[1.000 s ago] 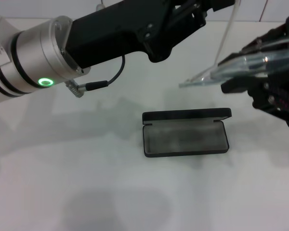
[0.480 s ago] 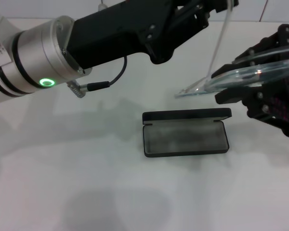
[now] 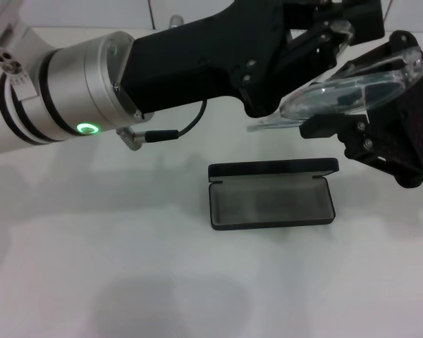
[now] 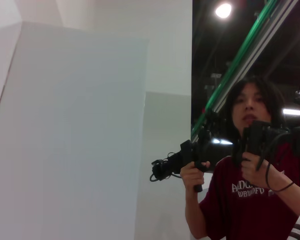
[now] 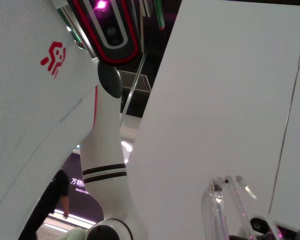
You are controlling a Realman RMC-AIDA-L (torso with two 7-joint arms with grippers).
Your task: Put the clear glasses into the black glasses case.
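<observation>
The clear glasses [image 3: 352, 88] hang tilted in the air above the far right end of the black glasses case [image 3: 271, 203]. My right gripper [image 3: 370, 105] is shut on them from the right. The case lies open on the white table, grey lining up, its lid [image 3: 271, 169] standing along the far side. My left gripper [image 3: 330, 32] reaches in from the left, right against the upper far side of the glasses; its grip is hidden. In the right wrist view, clear plastic parts of the glasses [image 5: 224, 202] show close to the camera.
The left arm's black and silver forearm [image 3: 127, 84] spans the area above the table's far left. A person holding a camera [image 4: 250, 165] stands beyond the table in the left wrist view. The robot's white body [image 5: 40, 75] fills the left part of the right wrist view.
The left arm has swung right to meet the glasses. The upright clear arm of the glasses still sticks up. The right gripper has shifted slightly left with the glasses, and the case has stayed put.
</observation>
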